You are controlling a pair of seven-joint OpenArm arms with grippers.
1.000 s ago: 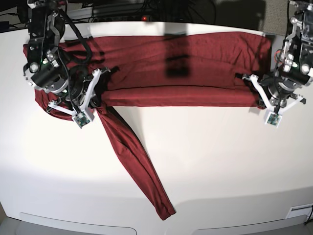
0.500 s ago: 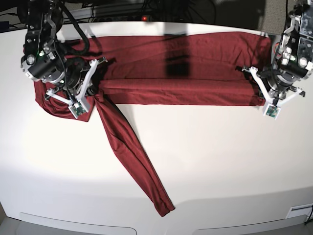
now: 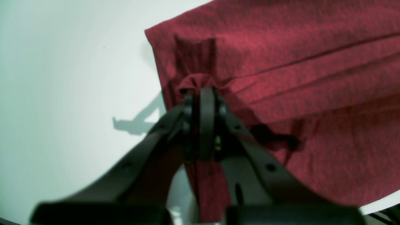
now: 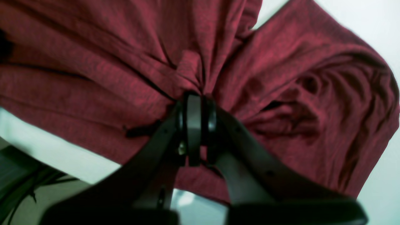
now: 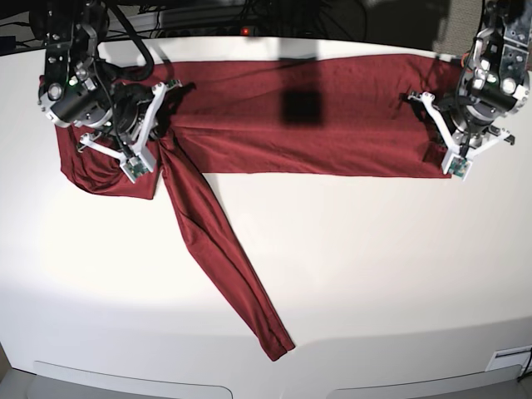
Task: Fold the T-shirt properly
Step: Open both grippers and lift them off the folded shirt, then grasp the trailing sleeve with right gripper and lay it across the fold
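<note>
The maroon T-shirt (image 5: pixel 332 125) lies stretched across the far part of the white table (image 5: pixel 374 266), with one long sleeve (image 5: pixel 220 249) trailing diagonally toward the near edge. My left gripper (image 5: pixel 445 141) is at the shirt's right end, shut on a pinch of fabric near the corner (image 3: pixel 201 90). My right gripper (image 5: pixel 148 131) is at the left end near the sleeve's root, shut on a bunch of gathered fabric (image 4: pixel 193 93). The shirt (image 3: pixel 297 62) fills most of both wrist views (image 4: pixel 93 62). A loose bunched part (image 5: pixel 104 174) lies left of the right gripper.
Dark cables and equipment (image 5: pixel 249 17) sit behind the table's far edge. A square dark shadow (image 5: pixel 301 106) falls on the shirt's middle. The table's rounded near edge (image 5: pixel 266 382) runs along the bottom. Bare white table surface lies right of the sleeve.
Both grippers have moved toward the far edge, carrying the shirt's near folded edge with them. The fabric strip is taut between them, and the sleeve has shifted slightly.
</note>
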